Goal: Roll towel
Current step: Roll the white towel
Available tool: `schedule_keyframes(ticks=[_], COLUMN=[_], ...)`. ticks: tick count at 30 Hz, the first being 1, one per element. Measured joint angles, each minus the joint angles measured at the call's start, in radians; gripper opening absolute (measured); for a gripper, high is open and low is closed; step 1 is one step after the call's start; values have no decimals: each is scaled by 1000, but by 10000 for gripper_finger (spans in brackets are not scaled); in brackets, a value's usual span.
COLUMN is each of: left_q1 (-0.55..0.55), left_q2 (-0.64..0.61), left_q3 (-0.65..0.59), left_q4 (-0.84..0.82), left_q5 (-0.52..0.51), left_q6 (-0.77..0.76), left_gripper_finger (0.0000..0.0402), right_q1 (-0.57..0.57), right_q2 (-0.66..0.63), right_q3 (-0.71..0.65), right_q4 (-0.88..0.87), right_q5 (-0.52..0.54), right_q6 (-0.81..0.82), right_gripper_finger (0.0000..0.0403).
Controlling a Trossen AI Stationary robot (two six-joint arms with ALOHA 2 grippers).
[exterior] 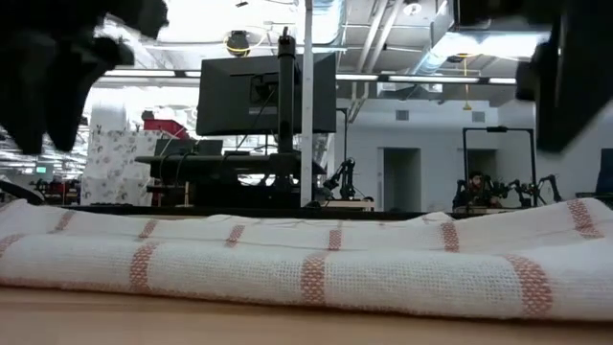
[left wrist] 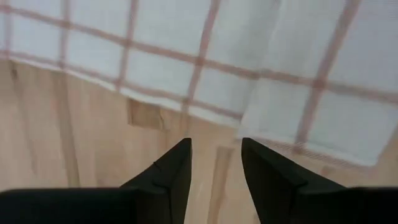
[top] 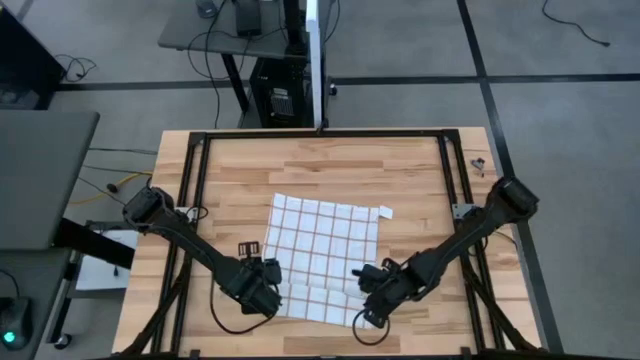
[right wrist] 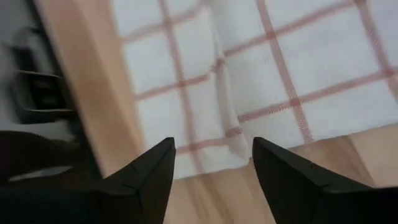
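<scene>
Both grippers, left [top: 268,287] and right [top: 372,300], hang open-jawed at the towel's [top: 325,245] lower edge; the low view shows its folded hem.

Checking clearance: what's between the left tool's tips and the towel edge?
Only bare table; the left tool is open short of the towel, per the left wrist view.

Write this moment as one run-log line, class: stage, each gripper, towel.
stage: first fold laid | left gripper: open, empty, at towel's near edge | right gripper: open, empty, same edge | towel: near edge folded over, rest flat
</scene>
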State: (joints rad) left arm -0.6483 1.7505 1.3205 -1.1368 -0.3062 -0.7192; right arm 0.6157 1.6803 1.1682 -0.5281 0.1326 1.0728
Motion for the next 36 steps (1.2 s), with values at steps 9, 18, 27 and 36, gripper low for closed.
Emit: schedule_keyframes(ticks=[9, 18, 27, 36], left_q1=[-83, -87, -87, -34], left_q2=[-16, -16, -15, -19], left_q3=[-5, -151, -261, -215], left_q4=[202, 378, 528, 382], left_q5=[-183, -8, 41, 40], left_q6=[88, -61, -257, -294], left_gripper_finger=[119, 119, 119, 119], right_q1=[-4, 43, 16, -50], right_q2=[4, 190, 218, 162], right_q3=[1, 0, 0, 0], right_q4=[141, 184, 27, -12], right_q5=[26, 26, 21, -9], right_q6=[-129, -62, -196, -437], right_gripper_finger=[200, 194, 191, 191])
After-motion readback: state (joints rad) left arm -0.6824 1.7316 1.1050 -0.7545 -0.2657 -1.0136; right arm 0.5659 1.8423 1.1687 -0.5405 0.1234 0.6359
